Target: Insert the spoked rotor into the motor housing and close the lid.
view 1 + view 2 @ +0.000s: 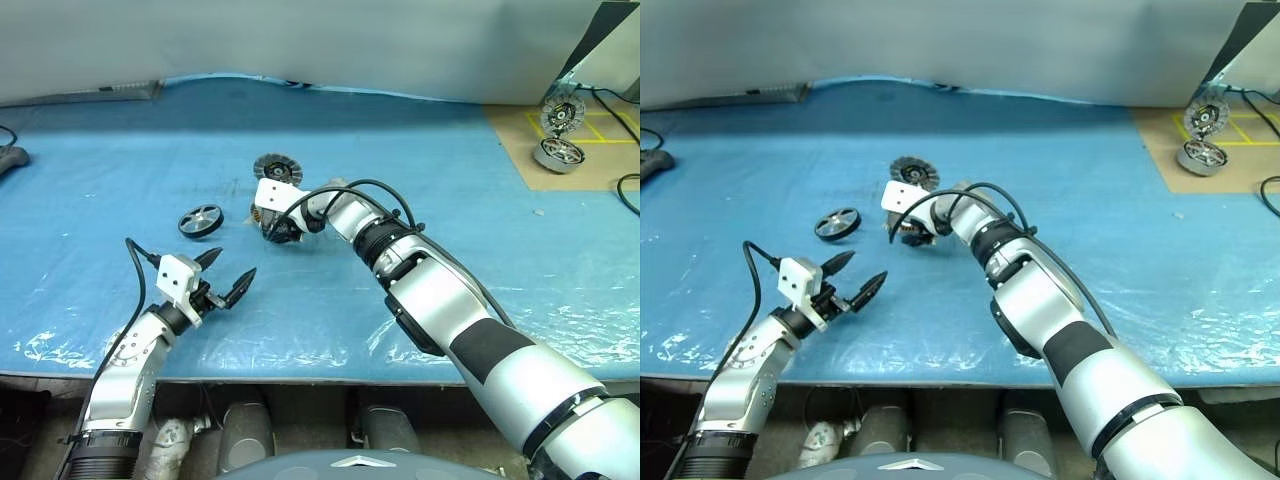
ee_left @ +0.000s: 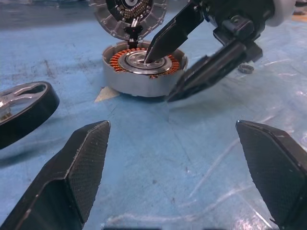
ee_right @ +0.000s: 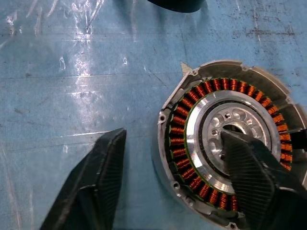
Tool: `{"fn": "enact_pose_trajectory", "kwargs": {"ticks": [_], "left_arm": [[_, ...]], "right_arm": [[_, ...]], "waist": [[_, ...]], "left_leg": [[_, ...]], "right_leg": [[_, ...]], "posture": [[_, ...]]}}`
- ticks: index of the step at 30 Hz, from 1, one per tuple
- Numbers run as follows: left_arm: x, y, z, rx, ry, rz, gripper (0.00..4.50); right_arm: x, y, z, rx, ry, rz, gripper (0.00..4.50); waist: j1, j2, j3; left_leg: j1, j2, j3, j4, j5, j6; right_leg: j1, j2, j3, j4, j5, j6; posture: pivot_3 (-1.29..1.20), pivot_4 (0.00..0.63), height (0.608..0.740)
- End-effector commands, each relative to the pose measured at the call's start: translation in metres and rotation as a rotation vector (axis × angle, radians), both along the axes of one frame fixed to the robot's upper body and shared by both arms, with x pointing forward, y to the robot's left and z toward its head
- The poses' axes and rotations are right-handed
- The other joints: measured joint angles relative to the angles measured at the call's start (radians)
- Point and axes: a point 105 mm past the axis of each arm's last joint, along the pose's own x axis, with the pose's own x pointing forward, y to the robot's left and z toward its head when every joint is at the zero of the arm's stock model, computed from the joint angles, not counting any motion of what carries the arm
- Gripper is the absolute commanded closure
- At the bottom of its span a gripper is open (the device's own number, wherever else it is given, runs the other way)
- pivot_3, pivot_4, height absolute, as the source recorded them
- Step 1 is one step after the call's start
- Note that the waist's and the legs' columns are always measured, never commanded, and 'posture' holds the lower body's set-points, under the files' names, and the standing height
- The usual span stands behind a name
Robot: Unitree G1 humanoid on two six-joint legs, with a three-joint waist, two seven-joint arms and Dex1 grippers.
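The motor housing [image 2: 136, 85] sits on the blue sheet with its copper windings [image 3: 178, 128] showing. Its lid [image 1: 277, 168] stands open behind it, ribbed face toward me. My right gripper [image 1: 275, 232] is open and straddles the housing wall. One of its fingers [image 3: 249, 167] reaches into the dark centre and the other [image 3: 96, 177] hangs outside, a little off the wall. To the housing's left, the spoked rotor [image 1: 200, 220] lies tilted on the sheet. My left gripper [image 1: 234, 265] hovers open and empty nearer the front edge, pointing at the housing.
A similar motor unit [image 1: 560, 135] stands on tan cardboard [image 1: 520, 150] at the back right, with a black cable [image 1: 628, 190] beside it. A dark object [image 1: 8, 158] lies at the far left edge. The table's front edge [image 1: 300, 372] runs just below my arms.
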Motion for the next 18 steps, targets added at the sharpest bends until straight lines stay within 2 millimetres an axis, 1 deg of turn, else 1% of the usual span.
{"fn": "enact_pose_trajectory", "kwargs": {"ticks": [1,2,6,11,14,16,18], "left_arm": [[-0.002,0.001,0.003,0.005,-0.038,-0.005,0.00],[-0.002,0.000,0.002,0.005,-0.040,-0.007,0.00],[0.000,-0.001,-0.001,0.011,-0.046,-0.015,0.00],[0.002,-0.001,-0.004,0.010,-0.044,-0.024,0.00],[0.002,-0.003,-0.007,0.006,-0.037,-0.038,0.00],[0.001,-0.007,-0.010,0.002,-0.031,-0.058,0.00],[0.000,-0.010,-0.011,0.006,-0.029,-0.076,0.00]], "right_arm": [[0.000,-0.010,-0.013,-0.042,0.034,-0.027,2.42],[0.000,-0.011,-0.013,-0.042,0.034,-0.029,2.72],[-0.001,-0.016,-0.015,-0.044,0.063,-0.028,2.74],[-0.010,-0.031,-0.028,-0.061,0.129,0.002,2.74],[-0.024,-0.037,-0.035,-0.047,0.177,0.010,2.74],[-0.041,-0.040,-0.039,-0.039,0.207,-0.004,2.74],[-0.055,-0.042,-0.040,-0.023,0.227,-0.016,2.74]], "waist": [[0.000,0.000,0.000],[-0.001,0.000,0.000],[0.000,0.000,0.000],[0.008,0.000,0.000],[0.012,-0.002,-0.002],[0.016,-0.002,-0.002],[0.021,-0.004,-0.003]], "left_leg": [[0.000,0.000,0.000,0.000,0.000,0.000],[0.000,0.000,0.000,0.000,0.000,0.000],[0.002,0.001,0.001,0.000,0.000,0.000],[0.004,0.001,0.001,0.001,0.000,0.000],[0.005,0.002,0.001,0.001,0.000,0.001],[0.007,0.002,0.001,0.001,0.000,0.001],[0.008,0.002,0.001,0.000,0.000,0.000]], "right_leg": [[0.000,0.000,0.000,0.000,0.000,0.000],[0.000,0.000,0.000,0.000,0.000,0.000],[0.002,0.000,0.000,0.001,0.000,0.000],[0.006,0.000,-0.001,-0.001,0.000,0.000],[0.009,0.000,-0.002,-0.002,0.000,0.000],[0.011,0.000,-0.003,-0.003,0.000,0.000],[0.012,0.000,-0.003,-0.003,0.000,0.000]], "posture": [[0.00,0.150,0.740],[0.00,0.150,0.740],[0.00,0.150,0.740],[0.00,0.150,0.740],[0.00,0.150,0.740],[0.00,0.150,0.740],[0.00,0.150,0.740]]}}
